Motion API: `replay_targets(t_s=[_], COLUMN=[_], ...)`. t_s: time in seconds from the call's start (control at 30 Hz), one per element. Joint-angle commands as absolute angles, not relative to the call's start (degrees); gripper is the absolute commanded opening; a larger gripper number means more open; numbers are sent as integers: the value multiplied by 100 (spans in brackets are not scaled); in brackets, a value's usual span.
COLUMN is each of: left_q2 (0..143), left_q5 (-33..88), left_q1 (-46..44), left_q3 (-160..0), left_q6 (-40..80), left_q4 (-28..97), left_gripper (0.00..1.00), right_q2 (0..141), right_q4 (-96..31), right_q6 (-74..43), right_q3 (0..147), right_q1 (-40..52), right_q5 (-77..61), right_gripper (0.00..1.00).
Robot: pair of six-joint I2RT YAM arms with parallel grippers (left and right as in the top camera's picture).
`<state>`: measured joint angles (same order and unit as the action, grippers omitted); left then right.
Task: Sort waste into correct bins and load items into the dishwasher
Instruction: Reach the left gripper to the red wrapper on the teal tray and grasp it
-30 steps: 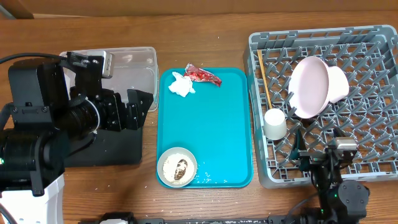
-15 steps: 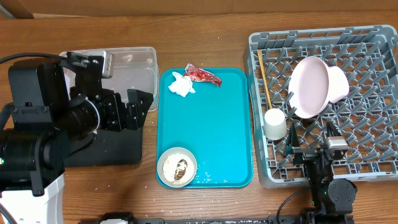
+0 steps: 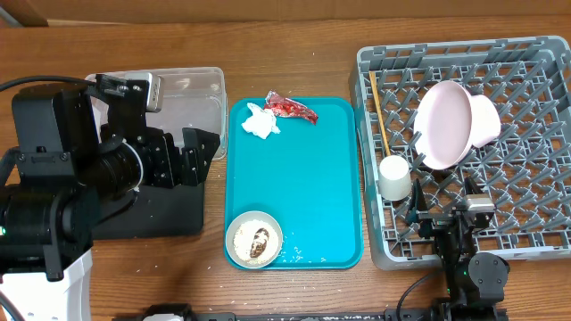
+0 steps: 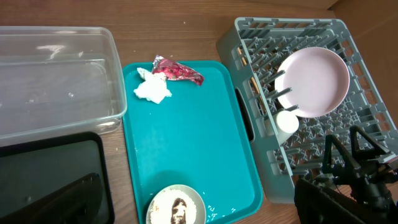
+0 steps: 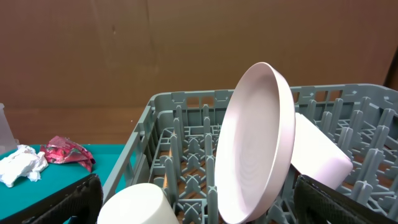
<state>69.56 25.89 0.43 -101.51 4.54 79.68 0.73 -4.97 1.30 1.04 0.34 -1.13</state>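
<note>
Chopsticks [image 3: 380,109] lie pointing away from the open right hand [image 3: 444,214]; one plate [image 3: 443,125] stands edgewise ahead; left hand [image 3: 198,153] open too.

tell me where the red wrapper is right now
In the overhead view the red wrapper lies at the top end of the teal tray, just right of the white tissue wad.

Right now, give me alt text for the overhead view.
A teal tray at centre holds a red wrapper, a white tissue wad and an off-white bowl of food scraps. On the right, a grey dish rack holds a pink plate, a pink bowl, a cup and chopsticks; a clear tub and black tray sit left.
</note>
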Motion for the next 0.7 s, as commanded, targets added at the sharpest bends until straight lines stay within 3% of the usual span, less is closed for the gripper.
replay_targets(t_s=[0.0, 0.2, 0.33, 0.4, 0.57, 0.67], left_q2=[6973, 6973, 7159, 7391, 8486, 9262], left_q5=[2639, 2982, 3339, 2945, 491, 246], left_q1=[73, 73, -222, -617, -1890, -2322], left_q3=[-10217, -10217, -10206, -10206, -10206, -10208], left_q6=[530, 1135, 1420, 1426, 1789, 1769], left_q4=[7948, 7977, 7269, 7120, 7004, 6547], left_gripper=[100, 100, 100, 100, 100, 100], right_q2=[30, 30, 30, 30, 30, 30], right_q4=[-473, -473, -473, -473, -473, -475], right_q6=[154, 154, 154, 154, 154, 154], right_q3=[47, 47, 47, 47, 47, 47], right_q1=[-8, -8, -8, -8, -8, -8], right_q5=[-119, -119, -119, -119, -119, -119], right_gripper=[100, 100, 100, 100, 100, 100])
